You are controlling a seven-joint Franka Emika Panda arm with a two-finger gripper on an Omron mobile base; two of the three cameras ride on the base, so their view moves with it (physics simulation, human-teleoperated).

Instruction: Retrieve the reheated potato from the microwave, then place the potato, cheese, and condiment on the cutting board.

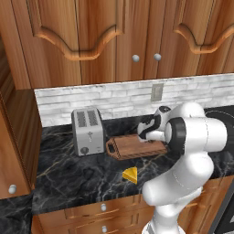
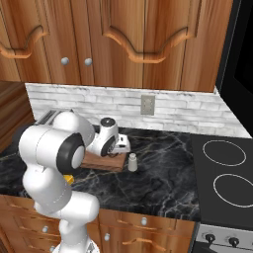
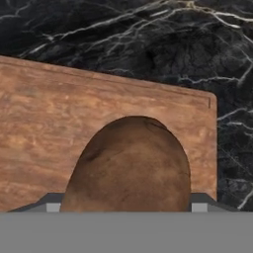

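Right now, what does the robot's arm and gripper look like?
The arm is glossy white with bulbous rounded segments joined by dark ring-shaped joints, one black band circling the big elbow. The wrist end is white with black patches. In the hand view, small grey fingertips show. No cables are visible.

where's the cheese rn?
Left base view: the cheese lies on the black counter, in front of the cutting board, right of and nearer than the toaster.
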